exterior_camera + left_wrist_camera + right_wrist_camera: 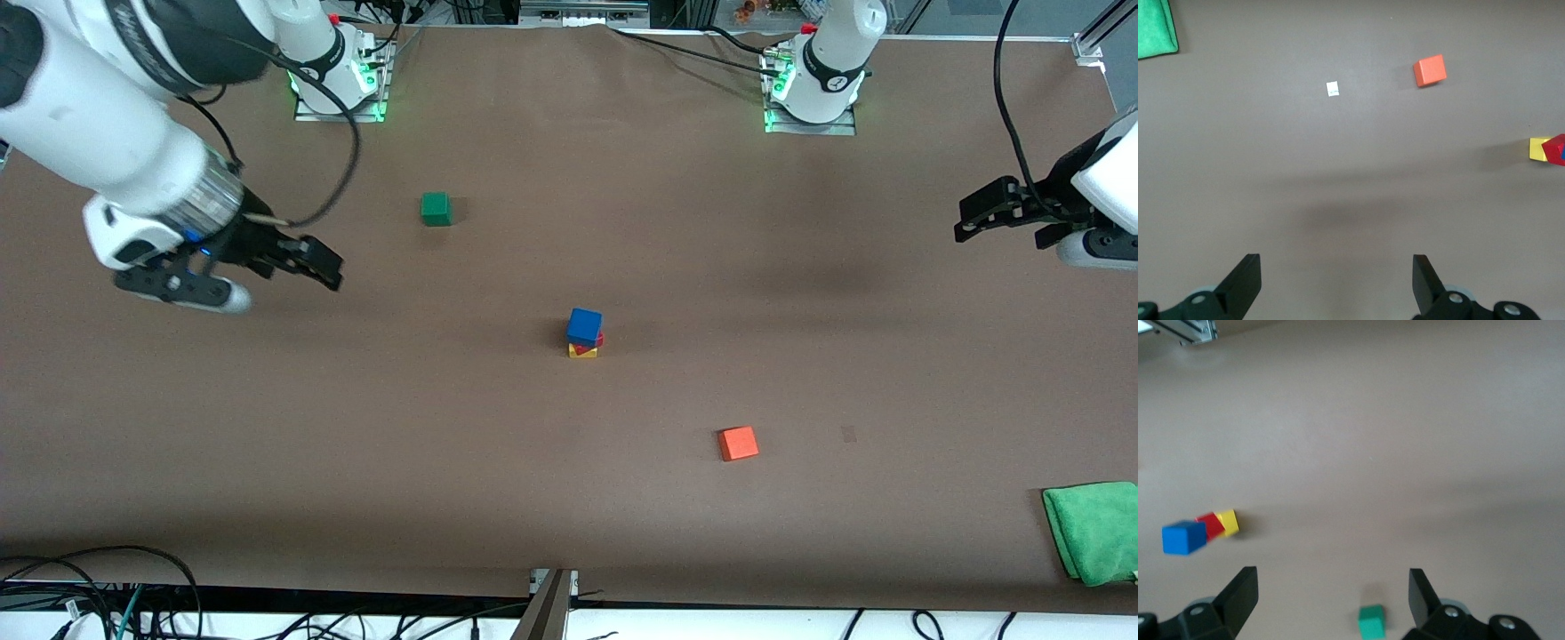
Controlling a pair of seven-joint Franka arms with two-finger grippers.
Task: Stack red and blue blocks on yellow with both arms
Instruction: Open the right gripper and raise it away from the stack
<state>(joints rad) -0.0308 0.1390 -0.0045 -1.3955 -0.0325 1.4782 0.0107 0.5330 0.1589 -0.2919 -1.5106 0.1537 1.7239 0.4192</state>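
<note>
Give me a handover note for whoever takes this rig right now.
Left gripper: open, empty, up over the left arm's end of the table.
Right gripper: open, empty, up over the right arm's end.
Stack mid-table: yellow cube at the bottom, red cube on it, blue cube on top, each a bit skewed.
Done: both blocks stacked.
Left: seemingly nothing. Green cube and orange cube sit apart.

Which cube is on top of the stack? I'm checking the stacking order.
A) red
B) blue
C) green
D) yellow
B: the blue cube sits on top, with the red cube under it and the yellow cube at the bottom on the table; both grippers are open and away from the stack.
</note>
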